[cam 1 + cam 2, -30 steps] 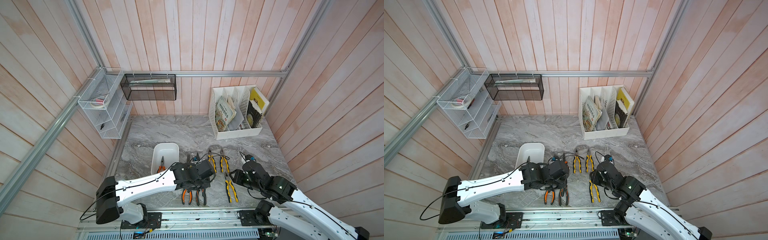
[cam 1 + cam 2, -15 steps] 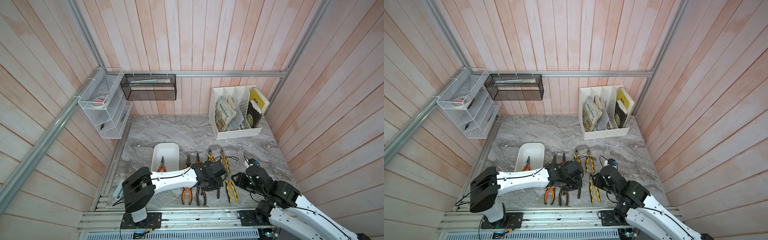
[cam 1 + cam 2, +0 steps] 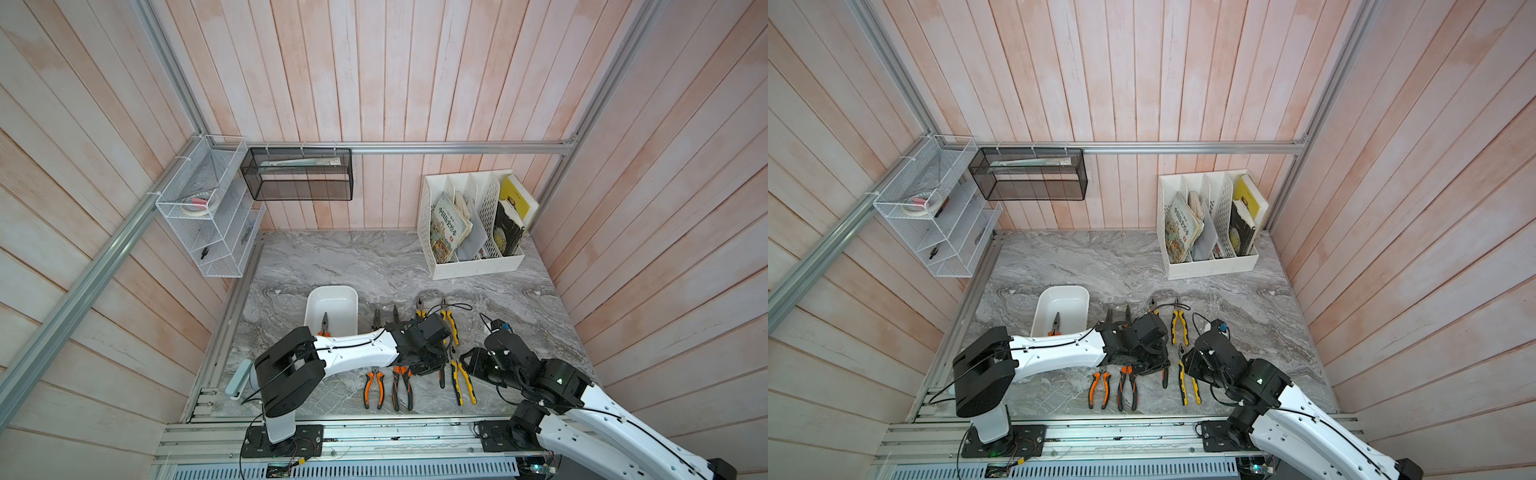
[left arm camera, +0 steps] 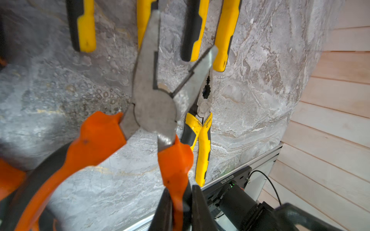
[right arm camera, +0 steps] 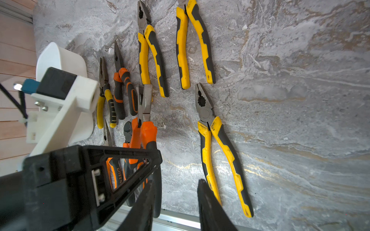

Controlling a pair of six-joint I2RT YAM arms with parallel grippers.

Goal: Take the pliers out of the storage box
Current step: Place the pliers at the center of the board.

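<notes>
Orange-handled pliers (image 4: 154,108) — nose toward back wall (image 3: 374,83), one handle clamped in left tool (image 4: 181,192); right tool (image 5: 177,182) apart.

2 arms, white links (image 3: 353,353), blk joints (image 3: 286,374), thin blk cables (image 5: 22,104), blk end effector fingers (image 5: 208,210), small screws (image 5: 97,172)

Counter (image 5: 300,80) glossy grey marble-look; pliers (image 4: 154,112) dull scuffed steel, orange rubbery grips; storage box (image 3: 345,306) smooth white plastic; my left end effector (image 4: 181,200) matt black plastic.

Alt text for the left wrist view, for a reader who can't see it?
The left end effector grips one handle of orange-handled pliers, their grey jaws splayed open above a marble tabletop. Beyond lie yellow-handled pliers.
</notes>
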